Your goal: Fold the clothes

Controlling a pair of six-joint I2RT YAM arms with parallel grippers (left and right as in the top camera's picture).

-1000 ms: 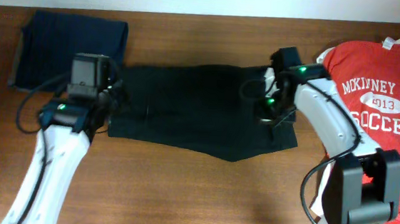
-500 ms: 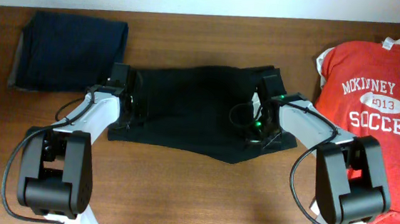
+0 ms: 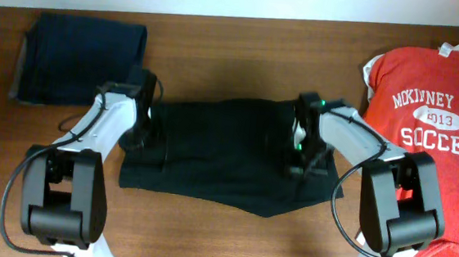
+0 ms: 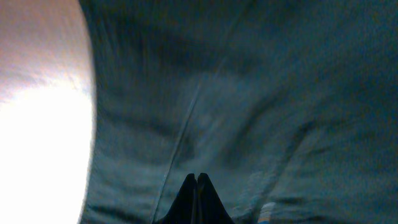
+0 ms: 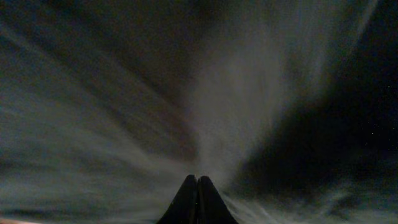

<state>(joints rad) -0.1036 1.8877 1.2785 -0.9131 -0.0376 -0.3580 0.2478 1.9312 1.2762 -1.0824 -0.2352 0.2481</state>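
Wrist views: left pincer [image 4: 196,177] and right pincer [image 5: 197,178], each shut and pressed onto black garment [image 4: 261,93].

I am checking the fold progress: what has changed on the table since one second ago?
The left gripper and right gripper, shut and pressed onto the black garment, pulled it toward the robot's side. The folded navy cloth and red shirt did not move.

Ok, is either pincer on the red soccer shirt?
No, the left pincer and right pincer both sit on the black garment; the red shirt lies apart.
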